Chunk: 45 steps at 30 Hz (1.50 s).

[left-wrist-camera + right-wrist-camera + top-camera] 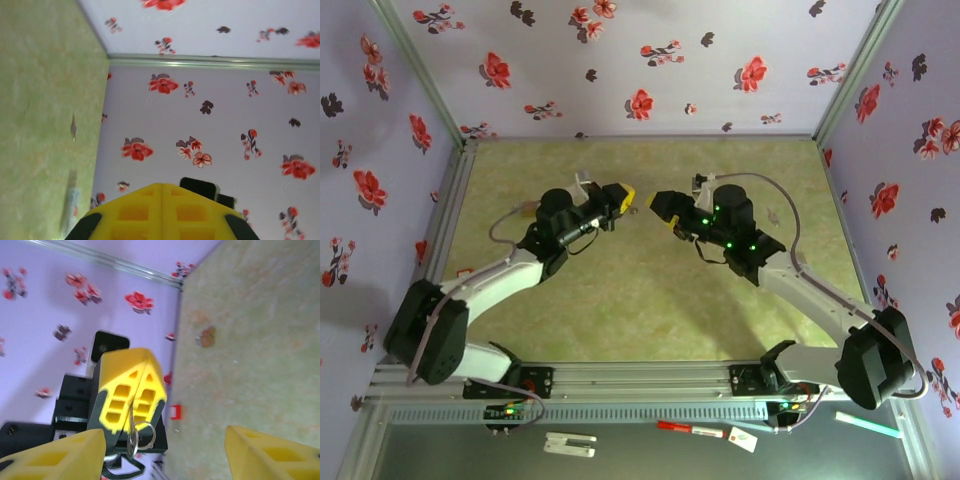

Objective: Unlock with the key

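Pinching the key ring [141, 436], the left claw [137, 395] — right claw [165, 440] spread wide.

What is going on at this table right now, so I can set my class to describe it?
Two robot arms meet above the middle of the table. The left gripper is shut on a key ring, which hangs from its yellow fingers. The right gripper faces it close by with its jaws open, holding nothing. A small brownish object lies on the table; whether it is the lock cannot be told. The key is not yet in any lock.
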Motion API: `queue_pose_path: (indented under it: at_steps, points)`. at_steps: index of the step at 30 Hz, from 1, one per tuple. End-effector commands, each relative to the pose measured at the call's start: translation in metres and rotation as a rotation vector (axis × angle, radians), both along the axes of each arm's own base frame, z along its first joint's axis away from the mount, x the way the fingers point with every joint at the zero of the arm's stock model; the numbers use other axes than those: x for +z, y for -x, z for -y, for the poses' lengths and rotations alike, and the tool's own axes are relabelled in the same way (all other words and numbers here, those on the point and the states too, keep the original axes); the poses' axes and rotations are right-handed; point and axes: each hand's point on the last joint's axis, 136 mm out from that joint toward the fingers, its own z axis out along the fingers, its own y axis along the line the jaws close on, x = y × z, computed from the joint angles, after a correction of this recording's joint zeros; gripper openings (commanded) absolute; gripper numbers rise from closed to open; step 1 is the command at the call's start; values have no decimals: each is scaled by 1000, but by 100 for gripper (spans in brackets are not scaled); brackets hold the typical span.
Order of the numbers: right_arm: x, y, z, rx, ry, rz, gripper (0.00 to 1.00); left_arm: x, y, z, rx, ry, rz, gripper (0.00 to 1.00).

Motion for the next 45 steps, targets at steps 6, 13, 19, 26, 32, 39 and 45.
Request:
queue_pose_path:
  at_steps: [6, 13, 19, 26, 32, 39, 45]
  points:
    - [35, 6, -29, 64, -226, 30, 60, 23, 0, -22, 113, -109, 249, 0]
    - [30, 13, -47, 107, -238, 33, 48, 23, 0, -25, 125, -98, 253, 0]
    - [24, 14, -60, 135, -257, 14, 42, 24, 1, -27, 136, -90, 259, 0]
    - [23, 16, -70, 156, -263, 11, 32, 23, 1, -28, 141, -89, 258, 0]
    - [18, 16, -70, 149, -259, 3, 25, 23, -1, -27, 142, -79, 258, 0]
    - [20, 13, -71, 145, -257, 10, 17, 23, 1, -25, 139, -67, 261, 0]
    - [20, 12, -72, 145, -254, 18, 8, 21, 3, -24, 137, -52, 261, 0]
